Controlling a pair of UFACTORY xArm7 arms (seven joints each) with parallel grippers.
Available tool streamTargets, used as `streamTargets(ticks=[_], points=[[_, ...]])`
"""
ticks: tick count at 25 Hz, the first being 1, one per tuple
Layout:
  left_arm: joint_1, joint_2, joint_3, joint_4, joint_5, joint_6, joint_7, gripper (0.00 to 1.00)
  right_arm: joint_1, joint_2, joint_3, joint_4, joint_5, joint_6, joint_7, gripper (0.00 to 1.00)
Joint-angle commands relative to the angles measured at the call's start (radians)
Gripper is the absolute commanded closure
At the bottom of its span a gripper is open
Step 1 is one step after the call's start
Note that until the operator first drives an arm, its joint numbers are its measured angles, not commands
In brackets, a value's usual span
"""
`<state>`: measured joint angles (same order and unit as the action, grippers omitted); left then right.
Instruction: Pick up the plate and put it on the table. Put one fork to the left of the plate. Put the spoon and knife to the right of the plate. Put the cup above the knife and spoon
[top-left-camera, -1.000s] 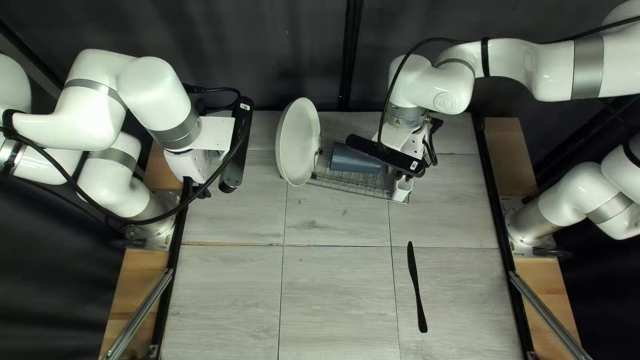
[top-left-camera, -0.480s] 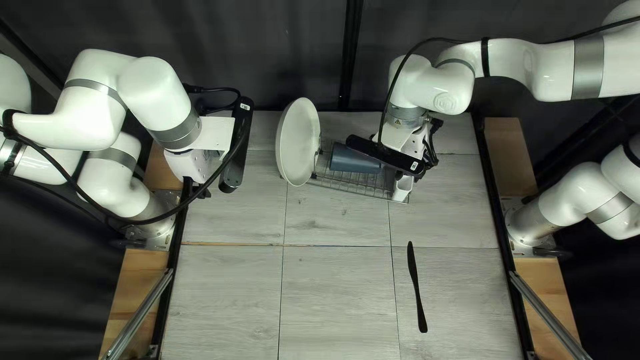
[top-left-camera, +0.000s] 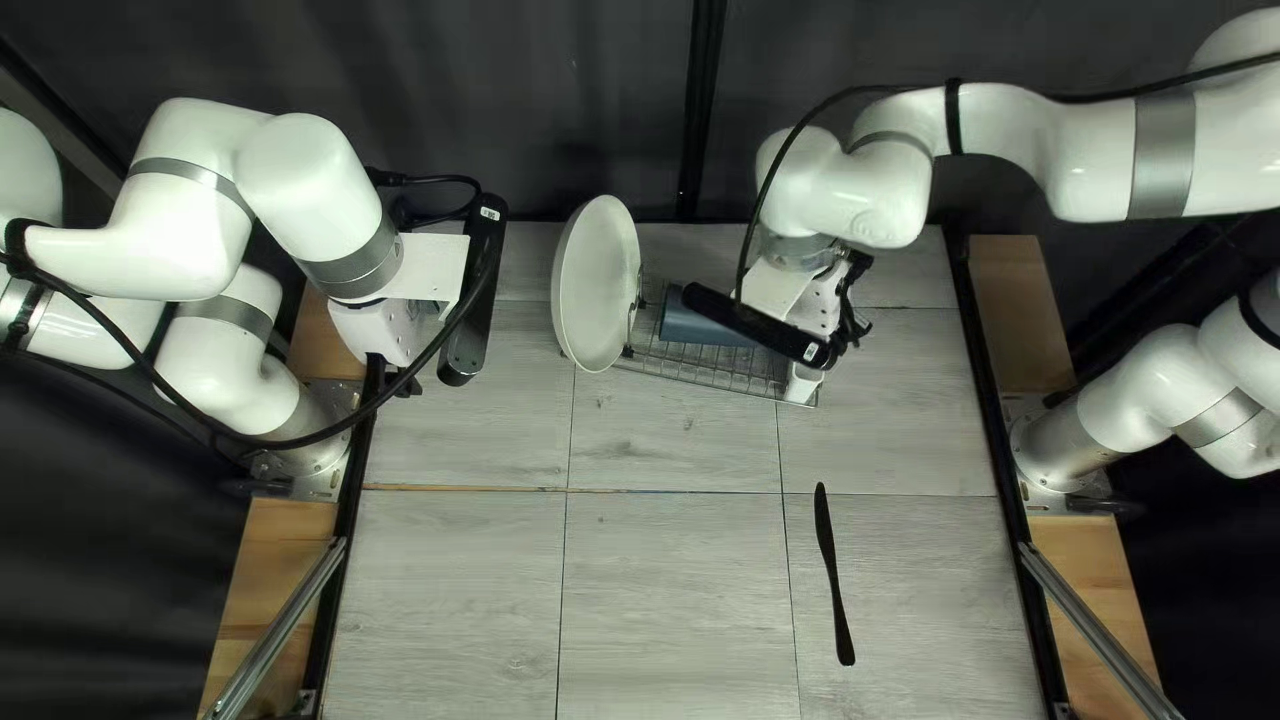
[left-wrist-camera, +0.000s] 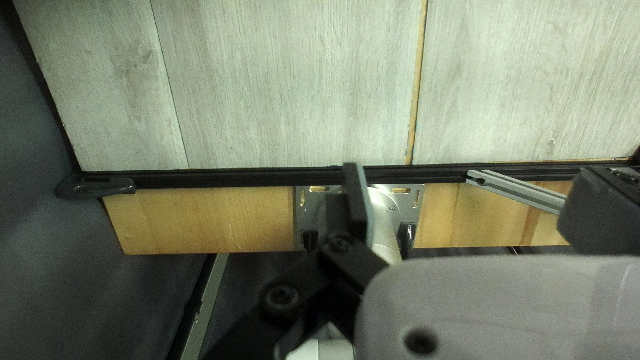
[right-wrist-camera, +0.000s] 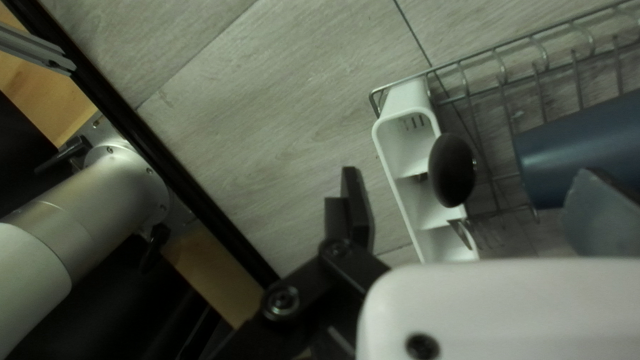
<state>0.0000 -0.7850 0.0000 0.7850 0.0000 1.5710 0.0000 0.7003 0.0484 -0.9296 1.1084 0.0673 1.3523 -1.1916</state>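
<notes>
Oval, black-bowled spoon [right-wrist-camera: 453, 170] in the smooth white caddy [right-wrist-camera: 405, 100] of the wire rack [top-left-camera: 707, 378]. Near it, my right gripper [top-left-camera: 846, 320], fingers parted; farther out, my left gripper [top-left-camera: 396, 383], likewise spread.

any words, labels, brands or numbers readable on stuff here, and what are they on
No text is readable.
My left arm: white label on its black wrist bar, too small.
My right arm: pale label on its dark wrist bar, too small.
Plate, cup, knife: none seen.
</notes>
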Motion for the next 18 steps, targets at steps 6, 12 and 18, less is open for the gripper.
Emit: streamTargets(ticks=[6,12,18], points=[[0.0,0.0,0.0,0.0,0.0,0.0,0.0,0.0,0.016,0.017,0.013,-0.08,-0.022,-0.071,0.018,0.6],[0.0,0.0,0.0,0.0,0.0,0.0,0.0,0.0,0.029,-0.009,0.02,-0.099,-0.057,-0.077,0.041,1.0],[0.0,0.0,0.0,0.0,0.0,0.0,0.0,0.0,0.04,-0.088,0.032,-0.106,-0.139,-0.045,0.107,1.0]])
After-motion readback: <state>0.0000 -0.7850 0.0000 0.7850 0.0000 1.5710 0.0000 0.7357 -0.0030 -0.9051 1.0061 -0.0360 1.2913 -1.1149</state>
